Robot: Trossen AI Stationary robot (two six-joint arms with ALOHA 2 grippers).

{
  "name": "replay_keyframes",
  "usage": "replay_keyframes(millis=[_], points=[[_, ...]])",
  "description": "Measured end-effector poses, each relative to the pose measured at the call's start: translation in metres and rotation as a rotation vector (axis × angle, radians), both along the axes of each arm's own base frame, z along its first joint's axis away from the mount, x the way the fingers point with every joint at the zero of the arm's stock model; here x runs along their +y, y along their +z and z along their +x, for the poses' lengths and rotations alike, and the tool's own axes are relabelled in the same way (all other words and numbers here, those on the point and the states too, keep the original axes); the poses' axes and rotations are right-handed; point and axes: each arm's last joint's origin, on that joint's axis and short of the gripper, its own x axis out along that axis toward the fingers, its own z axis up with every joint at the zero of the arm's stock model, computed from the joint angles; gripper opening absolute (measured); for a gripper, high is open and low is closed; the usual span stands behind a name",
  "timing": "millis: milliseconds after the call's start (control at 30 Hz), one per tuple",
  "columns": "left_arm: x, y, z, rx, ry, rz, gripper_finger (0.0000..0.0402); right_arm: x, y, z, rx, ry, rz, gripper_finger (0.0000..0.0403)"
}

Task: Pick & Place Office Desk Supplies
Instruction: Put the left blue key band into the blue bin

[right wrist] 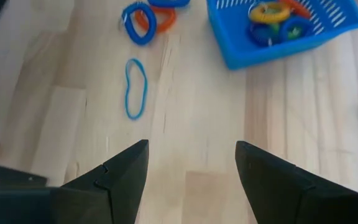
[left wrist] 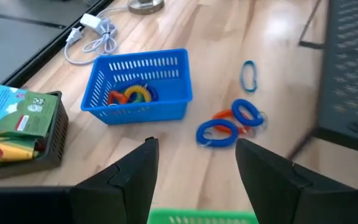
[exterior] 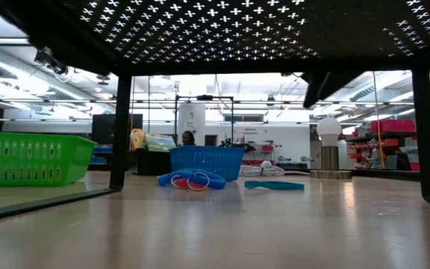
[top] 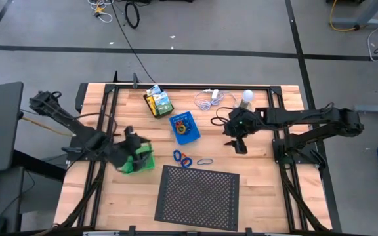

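A pale wooden surface stands on a grey concrete floor crossed by dark tape lines, with loose cables lying on it. Beyond the surface, a large bright hall shows white walls, ceiling strip lights and shelving with red bins

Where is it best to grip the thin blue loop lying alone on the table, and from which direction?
Probably straight from above: the thin blue loop lies flat on the wood, clear of the other loops. Pinch across one long side of its narrow oval, one finger inside.

Overhead, table-level, two wrist cams; all share blue tray.
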Motion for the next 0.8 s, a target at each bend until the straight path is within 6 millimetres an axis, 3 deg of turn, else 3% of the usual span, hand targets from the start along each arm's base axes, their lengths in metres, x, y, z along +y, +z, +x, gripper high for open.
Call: replay_keyframes(millis=[167, 433, 800], points=[[0.027, -0.004, 0.026, 0.054, 0.002, -0.042, 0.0221, 0.000, -0.008, -0.003, 0.027, -0.006, 0.008, 0.0249], [0.073, -0.026, 0.059, 0.141, -0.019, -0.231, 0.0216, 0.001, -0.003, -0.009, 0.023, -0.005, 0.007, 0.0244], [0.094, -0.075, 0.101, 0.251, -0.099, -0.422, 0.0215, 0.002, 0.014, -0.027, -0.020, -0.025, -0.052, 0.0217]])
